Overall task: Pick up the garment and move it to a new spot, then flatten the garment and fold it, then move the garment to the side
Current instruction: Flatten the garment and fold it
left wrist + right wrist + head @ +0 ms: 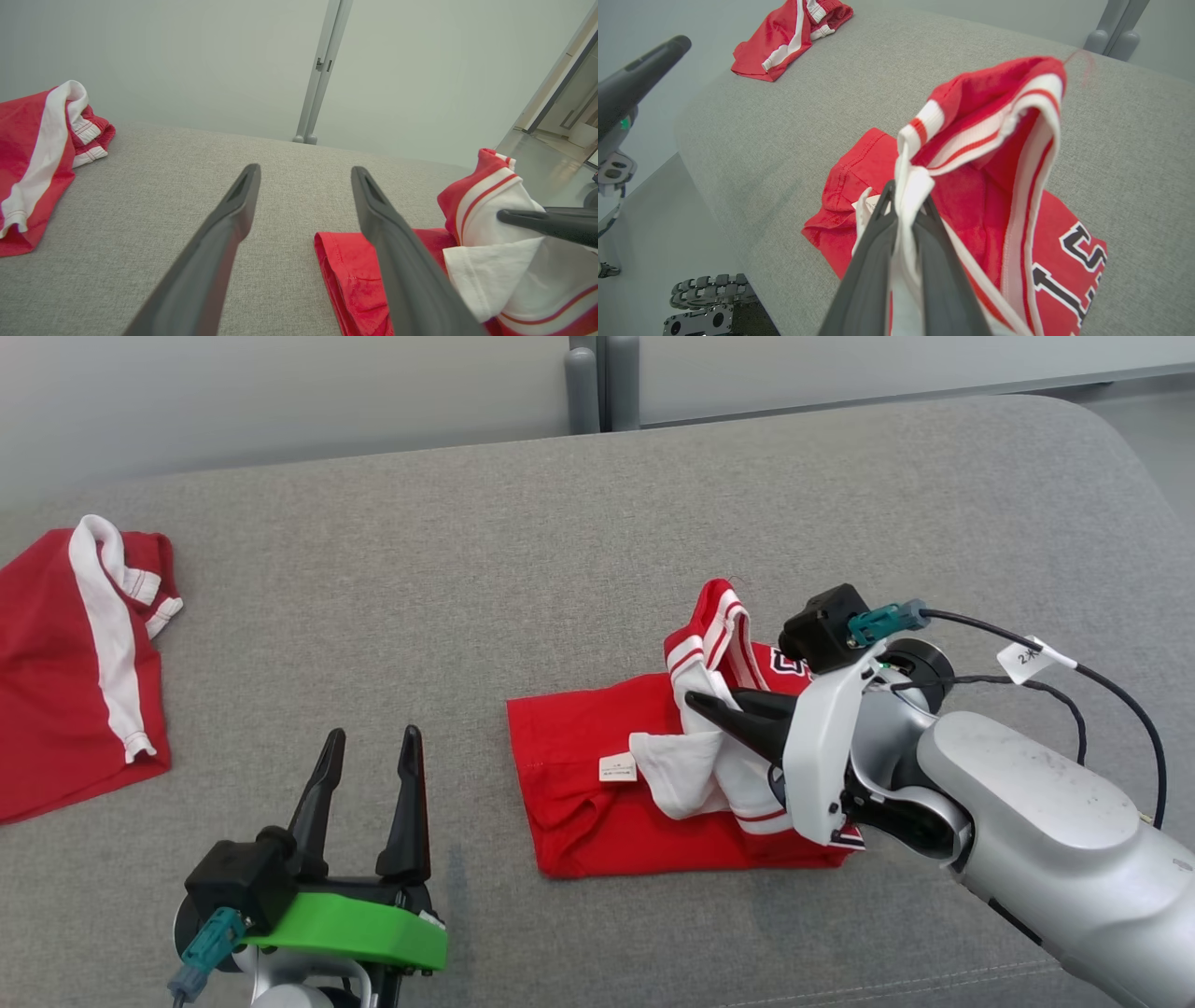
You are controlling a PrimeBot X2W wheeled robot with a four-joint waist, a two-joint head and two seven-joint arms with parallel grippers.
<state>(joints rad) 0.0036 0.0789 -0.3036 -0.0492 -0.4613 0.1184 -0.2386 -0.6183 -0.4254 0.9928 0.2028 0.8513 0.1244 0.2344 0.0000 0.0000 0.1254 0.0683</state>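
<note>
The garment (597, 803) is a red jersey with white trim and black lettering, lying partly folded on the grey cushion right of centre. My right gripper (695, 705) is shut on its white trimmed edge, lifting a fold above the rest. The right wrist view has the white trim (908, 205) pinched between the dark fingers (873, 261), with the striped band (990, 135) arching up. My left gripper (372, 739) stands open at the lower left, apart from the garment, holding nothing. In the left wrist view the garment (355, 266) lies behind the right finger (397, 252).
Another red garment with a white stripe (84, 653) lies at the cushion's far left, also seen in the right wrist view (784, 37). The grey cushion (523, 569) stretches bare between the two. A grey post (597, 383) stands behind the back edge.
</note>
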